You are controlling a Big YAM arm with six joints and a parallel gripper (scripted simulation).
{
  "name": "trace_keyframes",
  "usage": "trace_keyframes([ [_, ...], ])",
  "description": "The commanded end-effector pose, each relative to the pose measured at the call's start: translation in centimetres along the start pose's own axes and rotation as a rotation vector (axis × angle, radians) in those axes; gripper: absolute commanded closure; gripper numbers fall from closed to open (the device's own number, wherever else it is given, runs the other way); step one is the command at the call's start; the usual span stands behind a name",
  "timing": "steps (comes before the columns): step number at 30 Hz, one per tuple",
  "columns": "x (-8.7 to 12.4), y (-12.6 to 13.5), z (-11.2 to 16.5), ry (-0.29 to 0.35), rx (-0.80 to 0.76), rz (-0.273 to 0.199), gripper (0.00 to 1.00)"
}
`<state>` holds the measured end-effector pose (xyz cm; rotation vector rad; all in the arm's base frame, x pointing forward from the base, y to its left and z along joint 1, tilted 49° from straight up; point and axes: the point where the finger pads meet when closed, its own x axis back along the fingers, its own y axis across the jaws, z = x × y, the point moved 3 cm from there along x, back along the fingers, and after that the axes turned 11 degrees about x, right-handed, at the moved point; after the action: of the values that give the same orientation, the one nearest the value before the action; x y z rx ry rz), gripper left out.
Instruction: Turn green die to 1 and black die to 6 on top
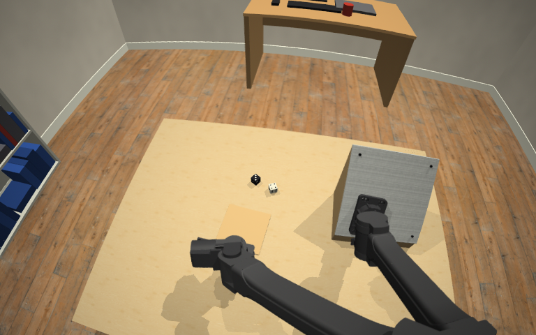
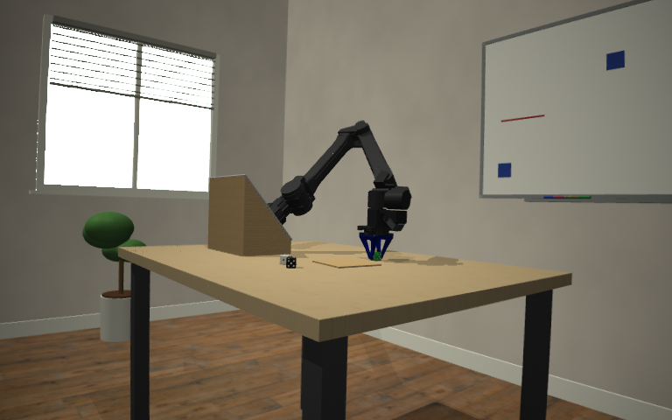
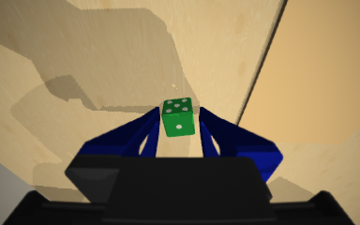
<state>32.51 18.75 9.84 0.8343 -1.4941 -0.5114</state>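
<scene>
The green die (image 3: 178, 117) lies on the table top just beside the mat's edge, off the mat (image 3: 309, 70). One visible face has five pips and another has one. My gripper (image 3: 179, 112) is low over the table, its blue fingers on either side of the die with small gaps, open. In the side view the die (image 2: 377, 255) sits between the fingertips (image 2: 375, 253). The black die (image 1: 256, 179) and white die (image 1: 272, 187) lie close together on the table beyond the mat (image 1: 244, 227). In the overhead view my wrist hides the green die.
A wedge-shaped block with a grey sloped face (image 1: 385, 197) carries the arm's base at the right of the table. The arm's links (image 1: 300, 300) stretch over the near part of the table.
</scene>
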Motion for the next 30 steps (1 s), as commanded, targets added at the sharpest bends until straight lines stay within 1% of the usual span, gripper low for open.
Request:
trace_keyframes([
  [1,-0.21,0.35,-0.35,-0.01,-0.003,0.001,0.61],
  [4,-0.21,-0.01,-0.39,-0.012,-0.014,0.002,0.61],
  [30,-0.2,0.2,-0.34,-0.01,-0.011,0.001,0.61],
])
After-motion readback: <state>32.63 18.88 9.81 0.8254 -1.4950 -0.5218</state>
